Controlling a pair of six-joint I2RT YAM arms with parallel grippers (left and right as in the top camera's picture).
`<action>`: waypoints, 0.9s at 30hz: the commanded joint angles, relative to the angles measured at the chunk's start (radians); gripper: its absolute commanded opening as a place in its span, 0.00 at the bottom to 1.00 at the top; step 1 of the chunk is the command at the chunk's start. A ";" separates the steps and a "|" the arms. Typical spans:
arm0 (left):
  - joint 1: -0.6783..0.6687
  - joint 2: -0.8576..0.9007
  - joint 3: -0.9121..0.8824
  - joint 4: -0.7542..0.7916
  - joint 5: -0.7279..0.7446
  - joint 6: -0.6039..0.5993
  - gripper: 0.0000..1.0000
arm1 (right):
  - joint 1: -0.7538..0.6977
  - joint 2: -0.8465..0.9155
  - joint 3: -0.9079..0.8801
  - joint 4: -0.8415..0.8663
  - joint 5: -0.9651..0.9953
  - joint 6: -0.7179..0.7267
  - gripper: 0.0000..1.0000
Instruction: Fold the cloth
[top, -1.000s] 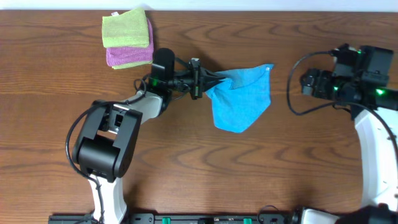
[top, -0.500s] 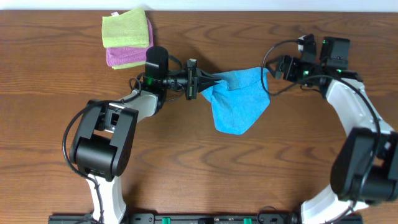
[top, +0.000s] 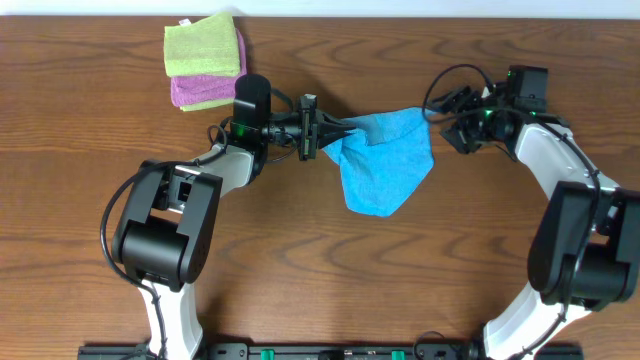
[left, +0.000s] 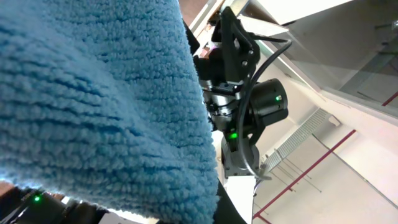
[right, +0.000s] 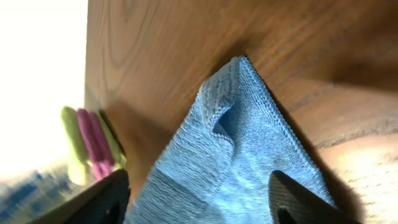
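On the wooden table (top: 300, 265): sky-blue terry cloth (top: 385, 165); left gripper (top: 333, 131) is clamping one corner, right gripper (right: 198, 190) is straddling another, open-jawed; closing there likely next.

We show the left arm (top: 165, 235) and right arm (top: 562, 162): white shells, black joint housings. Behind the left tool (top: 330, 131) glows a green light (top: 243, 128); behind the right tool (top: 445, 118), black cables (top: 455, 74) loop past further green lights (top: 487, 114).

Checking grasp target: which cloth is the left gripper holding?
The sky-blue cloth, pinched by the left gripper; the green cloth and purple cloth sit stacked apart.
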 joint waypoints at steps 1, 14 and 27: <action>0.005 0.003 0.008 0.006 0.010 0.035 0.06 | 0.012 0.016 0.005 0.019 0.014 0.166 0.67; 0.005 0.003 0.008 0.007 0.012 0.042 0.06 | 0.047 0.146 0.005 0.177 0.027 0.338 0.50; 0.005 0.003 0.008 0.078 0.027 0.039 0.06 | 0.050 0.148 0.015 0.396 -0.127 0.217 0.02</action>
